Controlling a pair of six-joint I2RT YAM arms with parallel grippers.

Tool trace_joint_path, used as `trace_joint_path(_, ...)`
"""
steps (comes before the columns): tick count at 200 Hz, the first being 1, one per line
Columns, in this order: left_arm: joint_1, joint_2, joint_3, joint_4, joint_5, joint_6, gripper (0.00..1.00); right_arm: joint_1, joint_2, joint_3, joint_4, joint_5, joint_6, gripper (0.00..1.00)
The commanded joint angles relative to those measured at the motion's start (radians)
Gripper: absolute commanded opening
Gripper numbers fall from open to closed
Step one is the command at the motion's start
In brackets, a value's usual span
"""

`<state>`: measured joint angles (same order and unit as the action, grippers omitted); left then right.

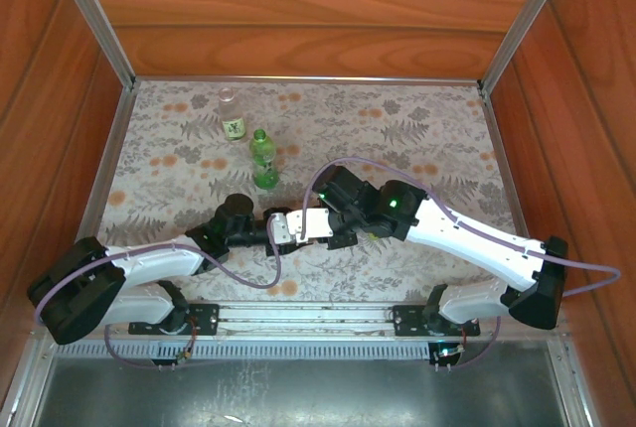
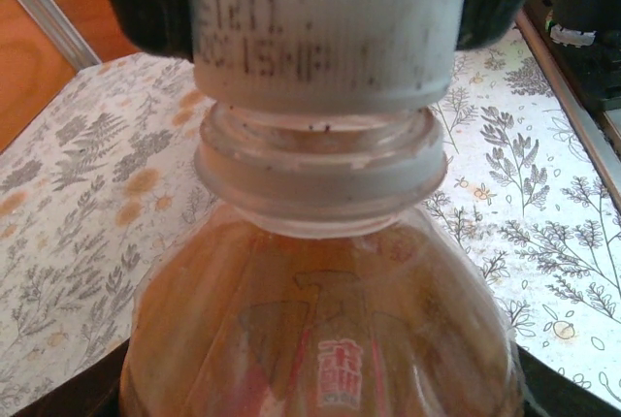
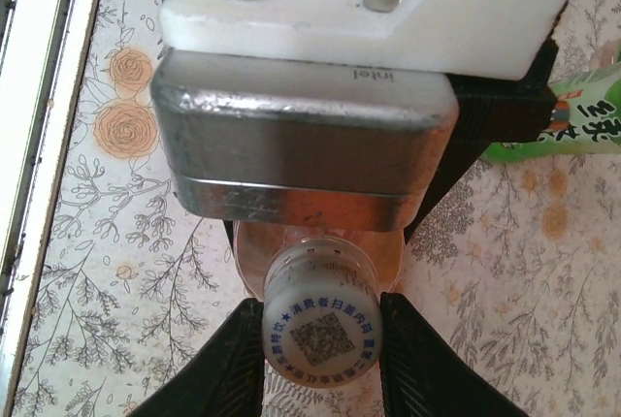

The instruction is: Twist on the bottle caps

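The right gripper (image 3: pixel 320 364) is closed narrow on the white ribbed plastic screw cap (image 3: pixel 318 325). Its two black fingers (image 3: pixel 233 368) press opposite sides of the cap, whose printed code face is turned toward the right wrist camera. The cap sits on the neck of the clear plastic bottle of reddish-amber liquid (image 2: pixel 320 320). In the left wrist view a band of neck shows between the cap skirt and the white collar ring. The left gripper (image 2: pixel 330 400) is clamped on the body of this bottle, with its dark fingers at the lower corners of that view. In the top view both grippers meet at mid-table, toward the near edge.

Obstructions: the metal camera housing (image 3: pixel 301 145) on the left wrist, under its white mount, lies just beside the cap and close to the right fingers. The green plastic bottle (image 1: pixel 264 161) stands upright just beyond the grippers. The clear plastic bottle with a dark-and-white label (image 1: pixel 232 121) stands upright behind it, near but apart.

Limits: the floral tablecloth (image 1: pixel 417 129) is bounded by wooden walls (image 1: pixel 298 10) on the left, right and far sides, and by a metal rail (image 1: pixel 308 316) at the near edge. Open cloth lies beyond and to the right of the right arm.
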<state>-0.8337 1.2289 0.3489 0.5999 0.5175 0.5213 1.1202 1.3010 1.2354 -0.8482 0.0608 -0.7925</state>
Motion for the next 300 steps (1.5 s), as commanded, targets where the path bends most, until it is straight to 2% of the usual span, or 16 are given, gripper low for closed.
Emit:
trace_joint_path(1, -0.009, -0.028, 0.020, -0.009, -0.041, 0.020, 0.58, 0.005, -0.005, -0.003, 0.071, 0.035, 0.118, 0.15)
trace_joint_path(28, -0.015, -0.046, 0.042, -0.008, -0.157, 0.031, 0.58, -0.009, -0.024, -0.054, 0.237, 0.170, 0.482, 0.10)
trace_joint_path(42, -0.020, -0.037, 0.060, -0.008, -0.196, 0.036, 0.58, -0.017, -0.020, -0.057, 0.280, 0.262, 0.791, 0.08)
trace_joint_path(57, -0.024, -0.014, 0.081, -0.008, -0.208, 0.047, 0.58, -0.020, 0.011, -0.005, 0.190, 0.349, 1.147, 0.07)
trace_joint_path(64, -0.028, -0.002, 0.090, -0.008, -0.208, 0.050, 0.58, -0.034, 0.026, 0.014, 0.125, 0.342, 1.322, 0.08)
trace_joint_path(71, -0.030, 0.009, 0.098, -0.008, -0.201, 0.054, 0.58, -0.044, 0.037, 0.024, 0.084, 0.305, 1.427, 0.11)
trace_joint_path(86, -0.038, 0.029, 0.110, -0.008, -0.195, 0.058, 0.58, -0.045, 0.035, 0.016, 0.080, 0.255, 1.466, 0.19)
trace_joint_path(106, -0.045, 0.036, 0.108, -0.008, -0.188, 0.057, 0.58, -0.045, 0.010, 0.012, 0.069, 0.245, 1.344, 0.34)
trace_joint_path(123, -0.047, 0.031, 0.093, -0.009, -0.181, 0.049, 0.58, -0.045, -0.043, -0.008, 0.081, 0.214, 1.099, 0.51)
trace_joint_path(136, -0.045, 0.033, 0.075, -0.009, -0.164, 0.055, 0.58, -0.046, -0.094, -0.042, 0.090, 0.194, 0.907, 0.53)
trace_joint_path(175, -0.046, 0.019, 0.044, -0.008, -0.097, 0.052, 0.58, -0.046, -0.230, -0.115, 0.085, 0.180, 0.518, 0.62)
trace_joint_path(201, -0.046, 0.020, 0.039, -0.010, -0.077, 0.058, 0.58, -0.037, -0.186, -0.072, 0.023, 0.211, 0.282, 0.66)
trace_joint_path(222, -0.048, 0.040, 0.040, -0.012, -0.067, 0.066, 0.58, -0.030, -0.138, -0.049, -0.026, 0.153, 0.071, 0.70)
trace_joint_path(245, -0.048, 0.045, 0.038, -0.012, -0.061, 0.070, 0.58, -0.031, -0.107, -0.044, 0.018, 0.086, -0.007, 0.69)
trace_joint_path(275, -0.048, 0.043, 0.031, -0.013, -0.068, 0.078, 0.58, -0.030, -0.053, -0.021, 0.025, -0.029, -0.007, 0.63)
trace_joint_path(300, -0.047, 0.040, 0.029, -0.014, -0.068, 0.078, 0.58, -0.031, -0.042, -0.028, 0.024, -0.047, 0.000, 0.59)
